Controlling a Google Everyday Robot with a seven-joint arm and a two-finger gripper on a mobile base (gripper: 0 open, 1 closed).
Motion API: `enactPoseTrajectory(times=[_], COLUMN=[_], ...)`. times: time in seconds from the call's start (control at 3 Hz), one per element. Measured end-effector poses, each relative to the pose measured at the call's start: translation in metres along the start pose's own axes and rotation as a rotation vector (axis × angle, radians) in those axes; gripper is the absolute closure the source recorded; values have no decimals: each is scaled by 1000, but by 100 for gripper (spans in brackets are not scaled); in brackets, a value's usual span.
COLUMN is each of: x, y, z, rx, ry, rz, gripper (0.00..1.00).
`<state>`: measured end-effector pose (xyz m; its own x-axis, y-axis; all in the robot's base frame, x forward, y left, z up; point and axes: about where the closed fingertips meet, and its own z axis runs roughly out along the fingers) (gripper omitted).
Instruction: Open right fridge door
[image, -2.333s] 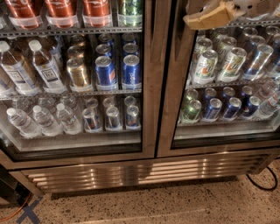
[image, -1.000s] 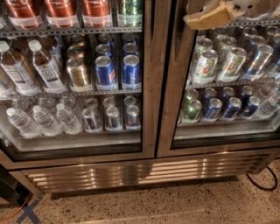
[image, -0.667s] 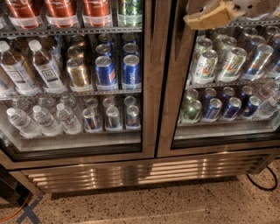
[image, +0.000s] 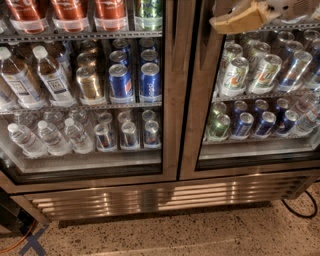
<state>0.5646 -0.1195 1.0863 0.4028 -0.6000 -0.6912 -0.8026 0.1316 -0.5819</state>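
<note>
We locate the right fridge door (image: 196, 115) in the right half of the fridge front, with its brushed steel frame meeting the frame of the left fridge door (image: 169, 100) along the centre line. Both doors sit flush with one another and appear closed. The gripper (image: 242, 19) is at the upper edge of the view, in front of the top of the right fridge door's glass, just right of that door's inner frame edge. Its tan tip points left. We cannot tell how far the gripper is open, and we see nothing held in it. We also cannot tell whether it touches the glass. Behind the right pane, green-and-silver cans (image: 235, 75) occupy the upper visible shelf and blue cans (image: 261, 123) the shelf below. Behind the left pane, we note red cans (image: 70, 9) on the top shelf, gold cans (image: 90, 82) and blue Pepsi cans (image: 135, 80) on the middle shelf, and water bottles (image: 47, 137) on the lowest shelf. A slatted steel grille (image: 150, 197) runs under both doors. On the speckled floor (image: 200, 235), a black cable (image: 300, 206) lies at the right edge.
</note>
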Motion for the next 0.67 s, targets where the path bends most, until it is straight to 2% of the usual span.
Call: enactPoseTrajectory(times=[0.67], x=[0], y=[0], z=[-1], rx=[4], ry=[5], rz=[2], gripper=[100])
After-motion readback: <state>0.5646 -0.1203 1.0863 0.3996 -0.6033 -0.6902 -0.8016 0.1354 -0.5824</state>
